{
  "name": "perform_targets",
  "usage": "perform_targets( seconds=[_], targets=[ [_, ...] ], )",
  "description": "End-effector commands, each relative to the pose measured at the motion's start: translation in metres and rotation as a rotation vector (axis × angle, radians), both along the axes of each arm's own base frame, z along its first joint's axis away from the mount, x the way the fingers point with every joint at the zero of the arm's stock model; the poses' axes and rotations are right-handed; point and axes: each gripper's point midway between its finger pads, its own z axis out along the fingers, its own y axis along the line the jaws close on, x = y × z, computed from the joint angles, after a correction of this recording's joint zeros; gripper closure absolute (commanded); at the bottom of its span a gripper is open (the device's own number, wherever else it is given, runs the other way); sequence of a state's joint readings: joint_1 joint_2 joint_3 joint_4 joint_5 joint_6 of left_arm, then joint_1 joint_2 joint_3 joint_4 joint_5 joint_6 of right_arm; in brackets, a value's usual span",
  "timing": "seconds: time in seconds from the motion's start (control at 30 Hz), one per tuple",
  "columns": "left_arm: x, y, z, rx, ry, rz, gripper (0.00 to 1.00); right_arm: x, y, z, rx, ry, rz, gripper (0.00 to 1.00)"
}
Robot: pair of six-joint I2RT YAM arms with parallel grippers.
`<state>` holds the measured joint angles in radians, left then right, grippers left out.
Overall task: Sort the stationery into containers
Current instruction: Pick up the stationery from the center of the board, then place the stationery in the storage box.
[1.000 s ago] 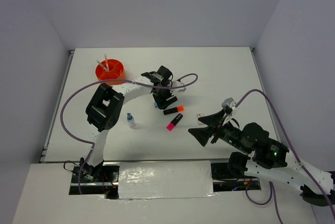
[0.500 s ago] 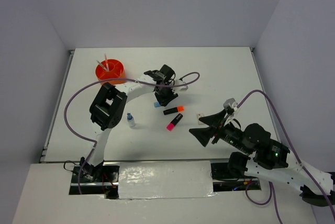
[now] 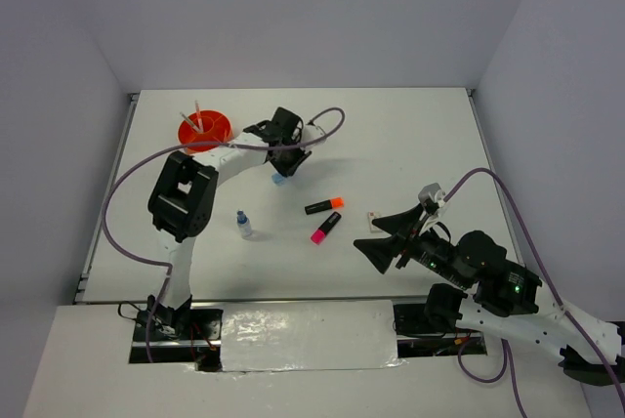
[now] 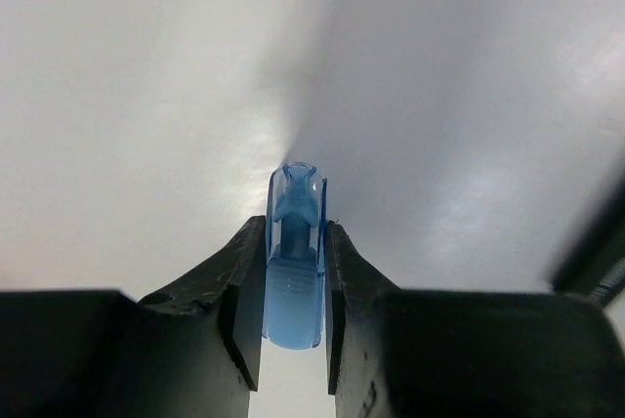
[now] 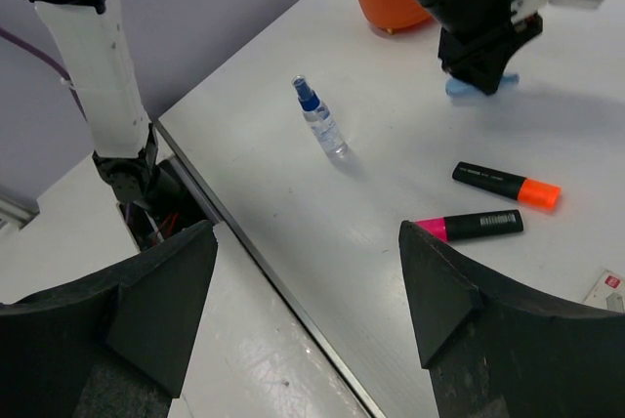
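Two left jaws, light-blue piece [image 4: 294, 267] pinched between

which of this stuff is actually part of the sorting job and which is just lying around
Job: orange organiser, pens standing in it, light-blue piece, orange-capped highlighter, pink-capped highlighter, blue-capped bottle, small eraser.
Not the job: purple cables, shiny sheet at the near edge.
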<state>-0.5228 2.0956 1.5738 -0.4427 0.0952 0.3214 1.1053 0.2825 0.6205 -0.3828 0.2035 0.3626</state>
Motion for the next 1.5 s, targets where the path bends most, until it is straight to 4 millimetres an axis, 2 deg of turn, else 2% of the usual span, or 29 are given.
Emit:
perform_targets(
  seconds=[0.0,0.03,0.07,0.1,0.17,0.23,0.33,0.5,0.53,0.6,0.63,0.67,0.77,1.0,1.13,1.47],
  targets=[
    [0.058,0.018,0.075,-0.136,-0.248,0.206,1.00,0.003,-0.001,0.003,0.012,-0.007,-0.018,0.18],
    [0.079,0.039,0.089,-0.155,-0.313,0.307,1.00,0.004,-0.001,0.003,0.009,-0.006,-0.020,0.18],
    [0.088,0.050,0.102,-0.173,-0.351,0.357,1.00,0.004,0.000,0.002,0.006,-0.006,-0.018,0.18],
    [0.100,0.071,0.111,-0.190,-0.379,0.419,1.00,0.004,0.001,0.002,0.005,-0.007,-0.015,0.18],
    [0.114,0.086,0.136,-0.259,-0.433,0.500,1.00,0.006,0.002,0.000,-0.007,-0.005,-0.019,0.18],
    [0.127,0.111,0.156,-0.292,-0.494,0.602,1.00,0.007,0.004,-0.001,-0.015,-0.002,-0.022,0.18],
    [0.139,0.134,0.180,-0.301,-0.576,0.719,1.00,0.009,0.006,-0.003,-0.029,-0.004,-0.025,0.18],
    [0.145,0.159,0.198,-0.289,-0.668,0.822,1.00,0.011,0.010,-0.004,-0.046,-0.002,-0.023,0.18],
    [0.143,0.161,0.193,-0.283,-0.665,0.827,1.00,0.011,0.011,-0.005,-0.048,-0.003,-0.020,0.18],
    [0.142,0.169,0.197,-0.299,-0.692,0.856,1.00,0.012,0.012,-0.005,-0.054,-0.001,-0.020,0.18],
    [0.139,0.173,0.189,-0.291,-0.686,0.868,1.00,0.012,0.012,-0.005,-0.058,-0.003,-0.022,0.18],
    [0.140,0.178,0.193,-0.306,-0.711,0.888,1.00,0.013,0.012,-0.006,-0.062,-0.001,-0.022,0.18],
    [0.134,0.186,0.193,-0.331,-0.726,0.903,0.94,0.012,0.013,-0.006,-0.065,-0.001,-0.019,0.18],
    [0.131,0.189,0.188,-0.310,-0.729,0.891,0.93,0.012,0.014,-0.007,-0.075,0.001,-0.016,0.18],
    [0.127,0.191,0.179,-0.296,-0.728,0.879,0.86,0.013,0.015,-0.007,-0.074,0.002,-0.014,0.18],
    [0.129,0.190,0.166,-0.298,-0.703,0.870,0.78,0.012,0.017,-0.010,-0.076,0.010,-0.009,0.18]
  ],
)
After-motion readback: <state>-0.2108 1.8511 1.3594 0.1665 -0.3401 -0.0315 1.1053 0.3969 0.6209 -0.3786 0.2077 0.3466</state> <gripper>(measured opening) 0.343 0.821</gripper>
